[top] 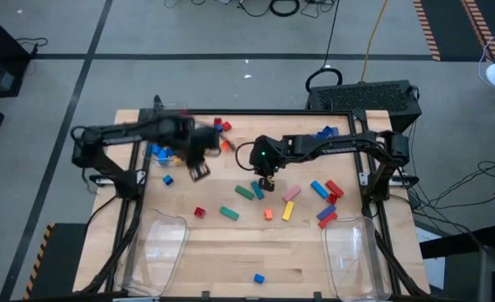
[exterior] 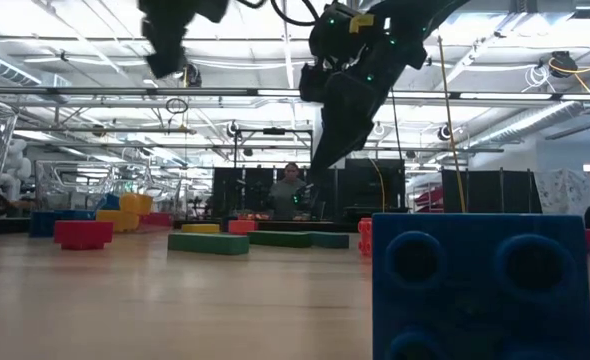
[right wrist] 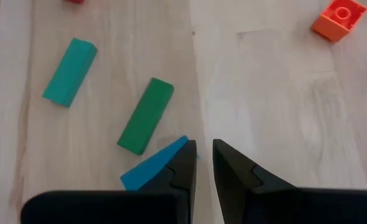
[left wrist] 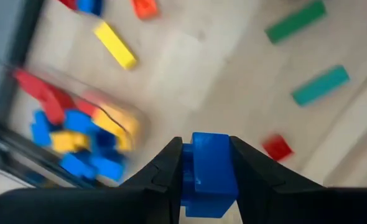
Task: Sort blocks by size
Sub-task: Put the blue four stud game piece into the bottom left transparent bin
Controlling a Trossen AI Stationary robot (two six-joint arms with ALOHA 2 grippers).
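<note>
My left gripper (left wrist: 207, 152) hangs high over the table's left half (top: 199, 171), shut on a small blue block (left wrist: 208, 171). Below it stands a clear bin (left wrist: 22, 81) holding blue, yellow and red blocks (left wrist: 78, 140). My right gripper (right wrist: 204, 163) points down at a slant over the table's middle (top: 267, 181), its fingers almost together with nothing between them. A blue bar (right wrist: 147, 172) lies flat beside one finger; whether they touch I cannot tell. A green bar (right wrist: 146, 115), a teal bar (right wrist: 69, 71) and an orange cube (right wrist: 340, 18) lie flat nearby. My left gripper pinches the blue block by two opposite side faces (left wrist: 186, 168) between its two fingers. The fingers come from above and point down. The block is lifted clear of the table and the bin, with its lower end about level with the fingertips.
Two clear bins stand at the near edge, left (top: 165, 245) and right (top: 350, 252). Loose blocks lie across the middle and right of the table (top: 323, 197); one blue block (top: 258, 278) sits near the front edge. A person (exterior: 291, 190) shows in the room behind.
</note>
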